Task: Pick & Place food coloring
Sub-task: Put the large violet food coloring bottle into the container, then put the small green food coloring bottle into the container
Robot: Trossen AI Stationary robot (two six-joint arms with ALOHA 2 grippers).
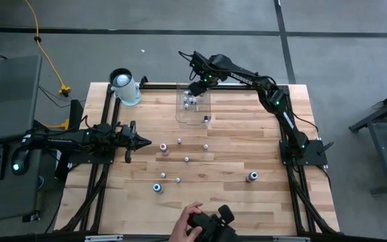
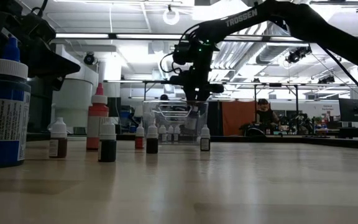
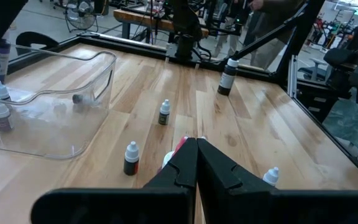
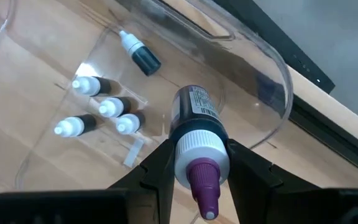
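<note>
While the left gripper point(image 1: 142, 141) is resting fully closed at the table's left edge, loose food coloring bottles point(image 1: 179, 141) are standing mid-table. Farther right, the right gripper point(image 4: 199, 163) is gripping a purple-capped bottle point(image 4: 196, 140) above the clear bin point(image 1: 180, 111), which is holding six small bottles point(image 4: 112, 107).

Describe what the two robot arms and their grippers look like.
Both arms are matte black, jointed and slim, with black cables running alongside and small green indicator lights. The right arm carries white TROSSEN lettering. The left gripper has two black, wedge-shaped fingers tapering to a point; the right gripper has similar black angular fingers.
</note>
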